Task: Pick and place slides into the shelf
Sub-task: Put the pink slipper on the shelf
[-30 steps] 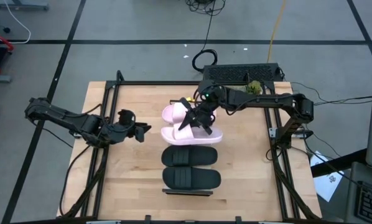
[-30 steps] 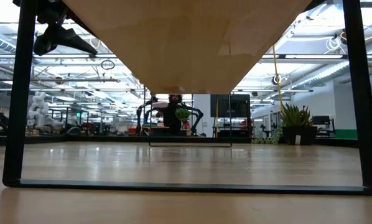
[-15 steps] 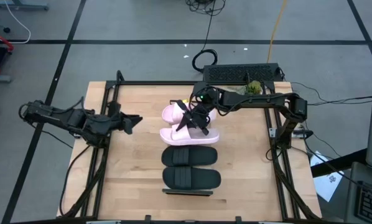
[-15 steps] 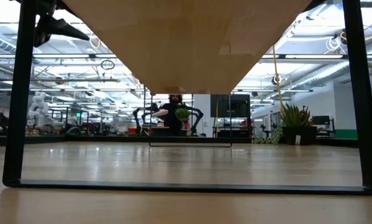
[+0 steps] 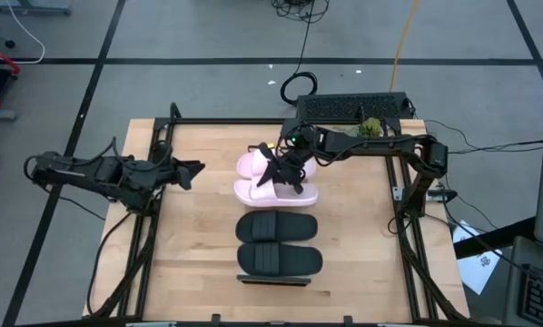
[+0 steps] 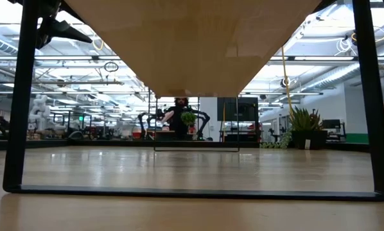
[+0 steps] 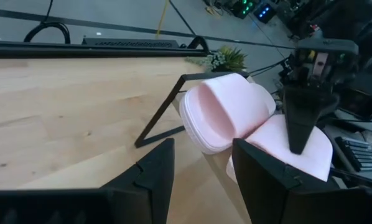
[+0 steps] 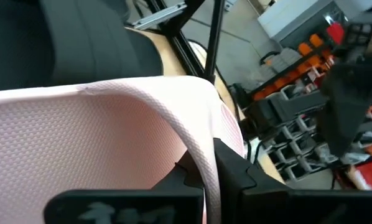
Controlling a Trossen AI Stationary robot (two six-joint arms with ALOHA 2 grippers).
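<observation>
We saw right pincer clamped on pink slide strap edge: soft, light foam, flexing; strap best hold. Left pincer open, idle, near surface edge.

No text, label, brand, number or sign can be read in any of the views. The pink slides and the black slides show plain straps with no legible mark. The equipment in the room behind the table is too small and blurred to make out any lettering.
</observation>
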